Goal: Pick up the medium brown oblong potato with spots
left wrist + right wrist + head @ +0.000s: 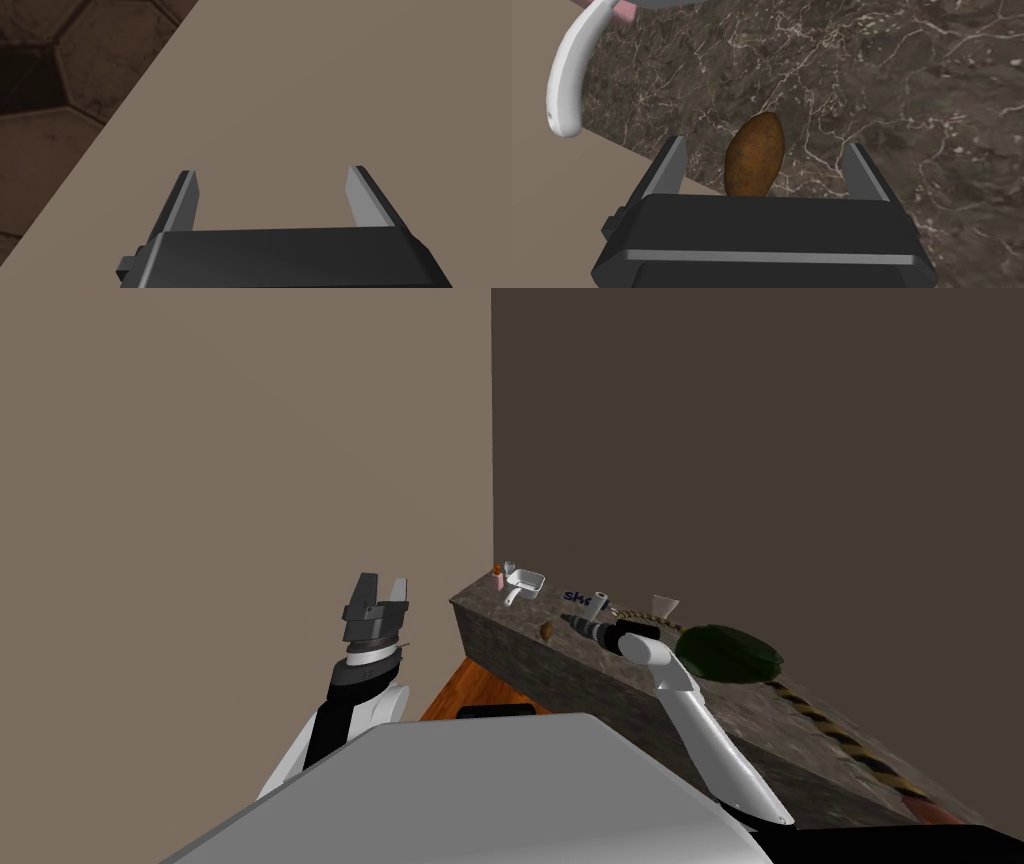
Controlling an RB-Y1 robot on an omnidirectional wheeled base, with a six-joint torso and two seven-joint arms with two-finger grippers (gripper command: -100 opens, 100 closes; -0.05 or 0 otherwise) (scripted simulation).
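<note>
A brown, spotted, oblong potato lies on the dark marbled counter, near its front edge. My right gripper is open and straddles the potato, with a gap between each finger and its sides. The head view places the potato on the counter just past my right gripper, which reaches in from the right. My left gripper is raised left of the counter, and its wrist view shows that gripper open and empty.
A white pan and a small pink bottle stand at the counter's far corner. The pan's curved white handle lies beyond the potato. A dark green object and a striped rope lie to the right. Walls close off two sides.
</note>
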